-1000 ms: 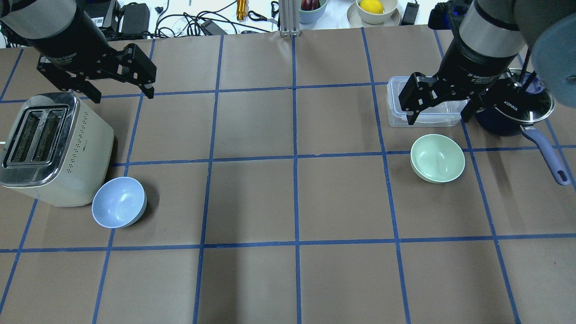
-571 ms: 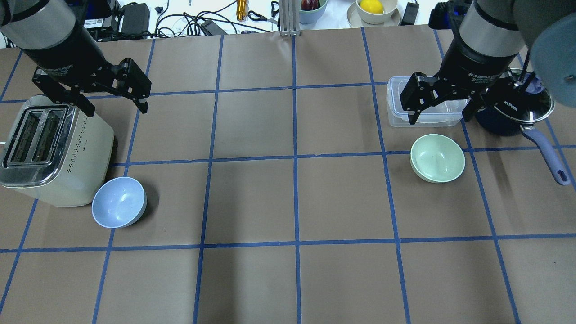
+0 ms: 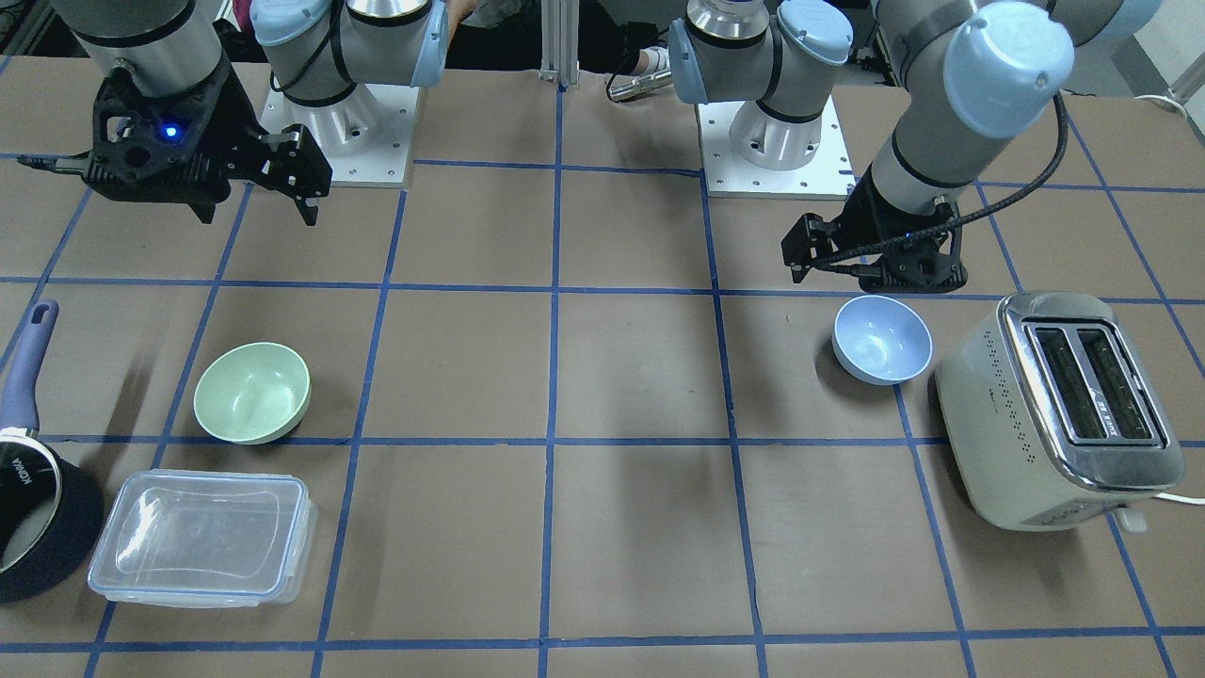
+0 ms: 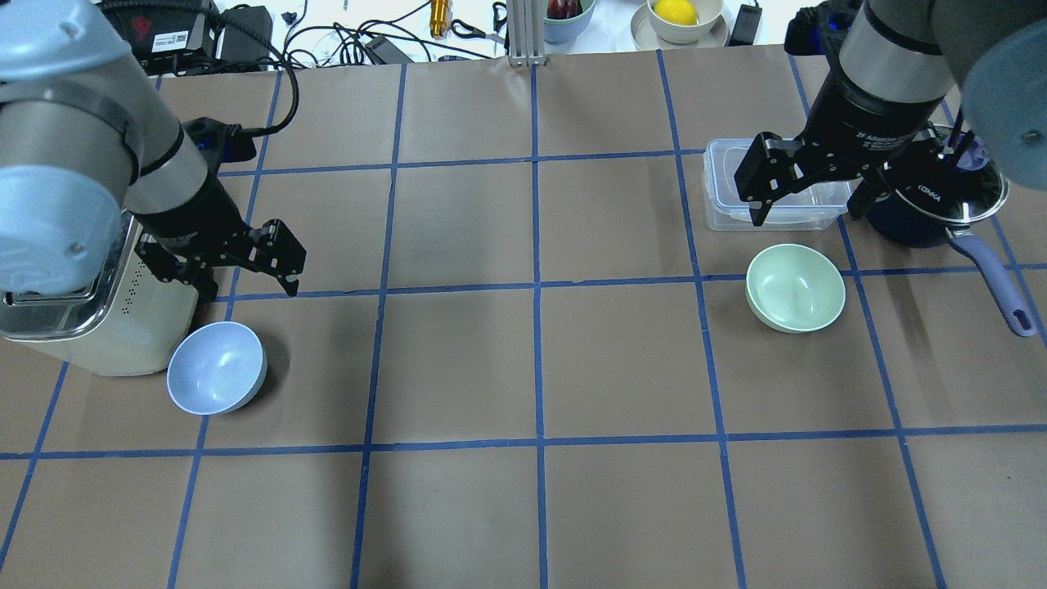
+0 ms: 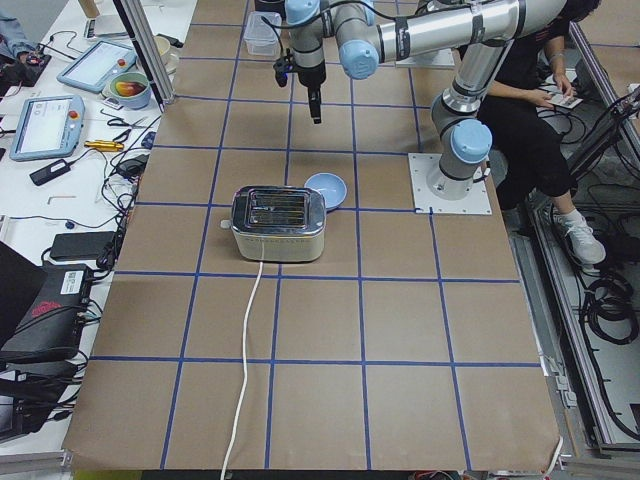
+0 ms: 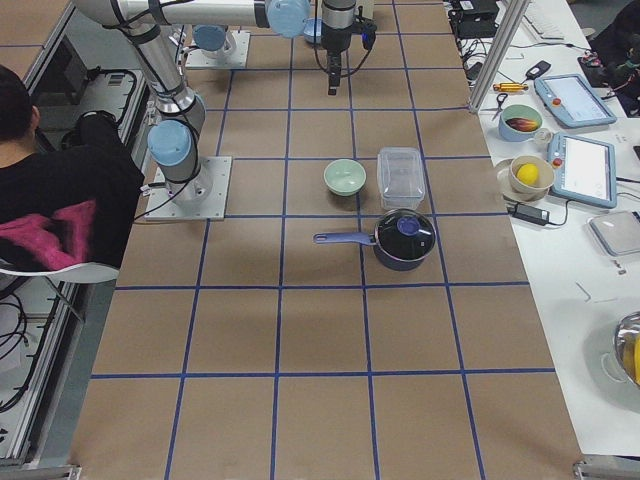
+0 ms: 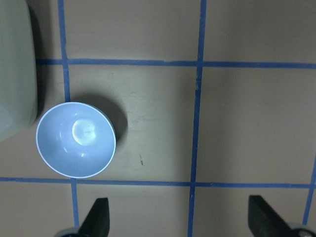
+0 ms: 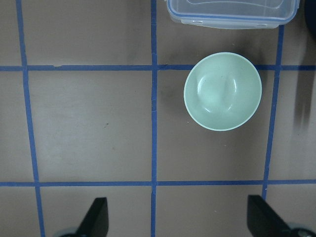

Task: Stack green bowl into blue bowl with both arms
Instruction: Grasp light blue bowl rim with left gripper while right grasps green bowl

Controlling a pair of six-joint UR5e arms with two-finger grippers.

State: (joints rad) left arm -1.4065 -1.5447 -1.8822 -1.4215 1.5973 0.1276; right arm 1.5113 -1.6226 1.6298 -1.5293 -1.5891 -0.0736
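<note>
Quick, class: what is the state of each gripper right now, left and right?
Left gripper: open, fingers wide apart, holding nothing.
Right gripper: open, fingers wide apart, holding nothing.

The counter (image 4: 458, 368) carries 2 small bowls of 1 size: 1 green bowl (image 4: 795, 288) and 1 blue bowl (image 4: 217, 367). Also on it stand 1 cream toaster (image 3: 998, 414) with 2 slots, 1 clear lidded box (image 3: 200, 537), and 1 dark saucepan (image 6: 405, 238) with 1 lid and 1 handle. There are 2 arms, the left arm (image 4: 74, 164) and the right arm (image 4: 887, 74). They end in 1 left tool (image 4: 249, 288) and 1 right tool (image 4: 806, 217), each with 2 fingers. Beyond the counter's far edge sit 2 more bowls: 1 lemon bowl (image 4: 687, 31) holding 1 lemon, and 1 grey-blue bowl (image 4: 568, 24) of dark fruit.
</note>
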